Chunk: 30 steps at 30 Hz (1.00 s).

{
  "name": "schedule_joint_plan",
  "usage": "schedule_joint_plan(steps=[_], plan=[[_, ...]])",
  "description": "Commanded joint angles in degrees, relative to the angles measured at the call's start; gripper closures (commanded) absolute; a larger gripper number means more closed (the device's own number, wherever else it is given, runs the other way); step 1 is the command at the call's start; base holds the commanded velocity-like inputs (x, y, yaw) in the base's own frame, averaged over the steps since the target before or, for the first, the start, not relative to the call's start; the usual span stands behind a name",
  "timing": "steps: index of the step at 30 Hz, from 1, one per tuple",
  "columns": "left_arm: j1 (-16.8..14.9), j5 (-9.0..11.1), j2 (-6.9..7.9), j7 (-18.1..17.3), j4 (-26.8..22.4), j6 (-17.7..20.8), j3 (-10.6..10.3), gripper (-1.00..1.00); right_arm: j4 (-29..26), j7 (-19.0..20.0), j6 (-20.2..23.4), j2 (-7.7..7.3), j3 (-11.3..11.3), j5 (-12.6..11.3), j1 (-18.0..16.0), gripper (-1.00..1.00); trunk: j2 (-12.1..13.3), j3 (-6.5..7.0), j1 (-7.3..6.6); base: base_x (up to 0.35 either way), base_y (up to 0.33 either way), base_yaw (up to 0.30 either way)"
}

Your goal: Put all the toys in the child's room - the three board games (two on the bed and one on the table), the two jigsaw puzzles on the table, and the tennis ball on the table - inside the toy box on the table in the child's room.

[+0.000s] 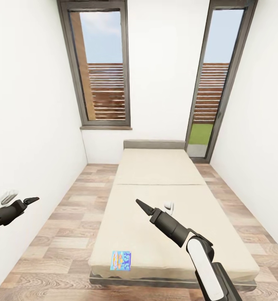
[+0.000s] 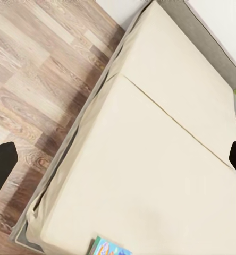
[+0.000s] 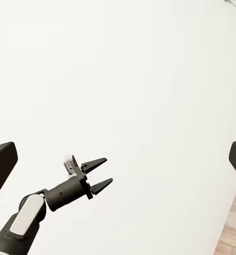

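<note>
While the head view looks down the length of a narrow white-walled room, a beige bed (image 1: 172,209) fills most of the wood-plank floor (image 1: 68,217), its low grey headboard (image 1: 154,144) against the far wall between two tall windows (image 1: 101,67) backed by brown slats. The mattress is plain and smooth, crossed by one seam about halfway along.

The right end effector (image 1: 141,205) hangs above the near half of the bed, its dark fingers spread wide open, though from this angle one hides the other. It grips nothing. Below and to the left of it, near the foot edge of the mattress, lies one board game (image 1: 121,260), a small flat blue box with orange-yellow art, well apart from the fingers. In the left wrist view the same box (image 2: 110,248) shows at the mattress corner.

The left end effector (image 1: 31,200) is held out over the floor beside the left wall, clear of the bed. The right wrist view catches it against the white wall (image 3: 128,79), its two fingers (image 3: 94,164) spread apart and empty.
</note>
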Motion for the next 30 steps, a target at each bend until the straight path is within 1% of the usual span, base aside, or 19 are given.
schedule_joint_plan(steps=[1,30], plan=[[-0.08,0.19,-0.01,-0.06,-0.01,0.45,0.12,-1.00,-0.02,-0.05,0.42,0.02,-0.06,-0.41,-0.05,-1.00,-0.13,-0.04,0.04,0.000,0.000,0.000],[-0.10,0.19,-0.01,-0.06,-0.01,0.45,0.13,-1.00,-0.01,-0.07,0.42,0.02,-0.05,-0.40,-0.05,-1.00,-0.13,2.71,0.04,0.000,0.000,0.000]])
